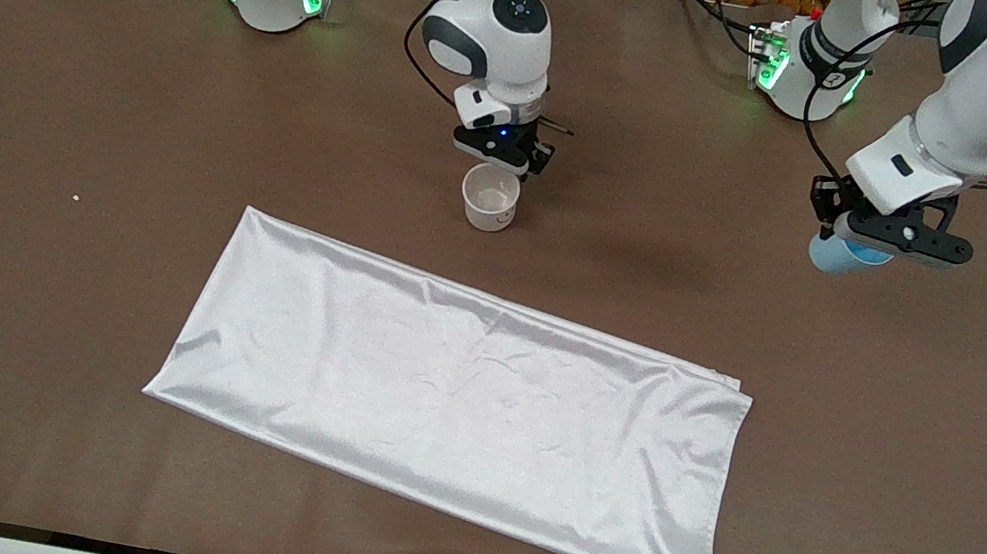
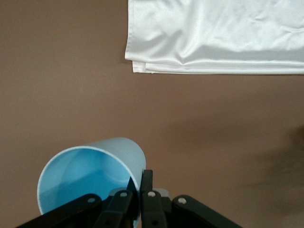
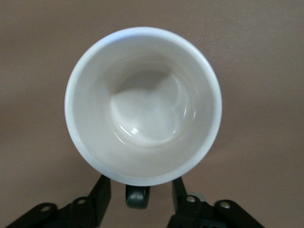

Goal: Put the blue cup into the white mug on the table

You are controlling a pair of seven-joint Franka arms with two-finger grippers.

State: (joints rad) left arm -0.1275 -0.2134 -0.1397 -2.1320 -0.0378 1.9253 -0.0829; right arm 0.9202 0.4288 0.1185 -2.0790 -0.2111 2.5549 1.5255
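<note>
The white mug (image 1: 489, 197) stands upright and empty on the brown table (image 1: 79, 92), its beige inside showing in the right wrist view (image 3: 142, 104). My right gripper (image 1: 514, 159) is low beside it, open, its fingers (image 3: 102, 190) on either side of the black handle (image 3: 137, 197) with a gap on each side. My left gripper (image 1: 850, 240) is shut on the rim wall of the light-blue cup (image 1: 838, 254) and holds it tilted above the table at the left arm's end. The left wrist view shows the cup's open mouth (image 2: 90, 175), one finger inside and one outside.
A folded white satin cloth (image 1: 461, 403) lies flat on the table, nearer to the front camera than the mug; its corner shows in the left wrist view (image 2: 213, 33). Bare brown table lies between the mug and the held cup.
</note>
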